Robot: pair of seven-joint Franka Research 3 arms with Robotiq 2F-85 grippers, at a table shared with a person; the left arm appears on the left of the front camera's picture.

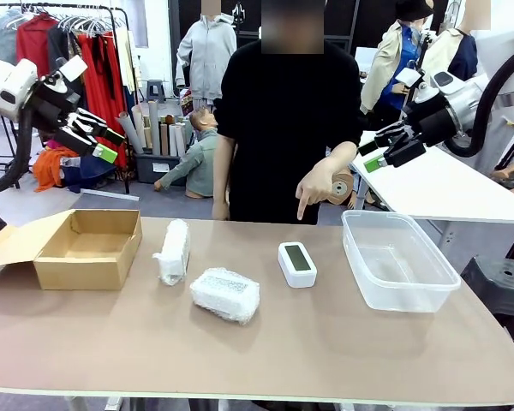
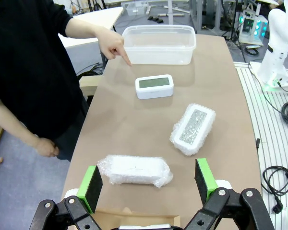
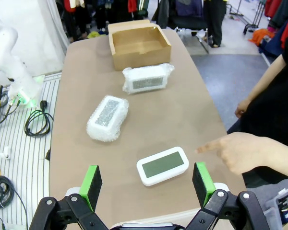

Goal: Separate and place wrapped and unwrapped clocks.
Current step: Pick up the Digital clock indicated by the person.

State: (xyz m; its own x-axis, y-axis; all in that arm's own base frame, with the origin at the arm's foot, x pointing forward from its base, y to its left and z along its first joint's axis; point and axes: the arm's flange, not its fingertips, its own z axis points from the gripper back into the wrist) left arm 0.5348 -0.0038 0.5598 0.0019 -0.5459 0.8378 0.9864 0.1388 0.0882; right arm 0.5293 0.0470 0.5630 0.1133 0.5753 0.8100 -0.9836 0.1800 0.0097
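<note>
A long brown table (image 1: 325, 351) runs across a room with a clothes rack (image 1: 68, 34) at the back and a white table (image 1: 445, 188) off to the right. A person in black stands at the far edge.

At the left end sits an open cardboard box (image 1: 90, 253), one flap folded out flat toward the table's left edge. Its brown floor shows bare. Near the right end is a clear plastic tub (image 1: 398, 261), and the tabletop shows through its bottom.

Between the two containers lie the clocks. The box-side wrapped clock (image 1: 173, 251) stands on its long edge just beside the box, not touching it. The middle wrapped clock (image 1: 225, 294) lies flat, nearer the robot's edge. The bare clock (image 1: 297, 263) lies screen up between that one and the tub, apart from both. The person's hand (image 1: 315, 187) hangs over the bare clock with the forefinger pointing down at it, not touching.

The strip of table along the robot's side is open, and there are gaps between all three clocks.

The left gripper (image 1: 109, 145) is raised above the box's end, jaws spread wide and holding nothing. The right gripper (image 1: 368, 154) is raised above the tub's far side, equally spread and unloaded.
</note>
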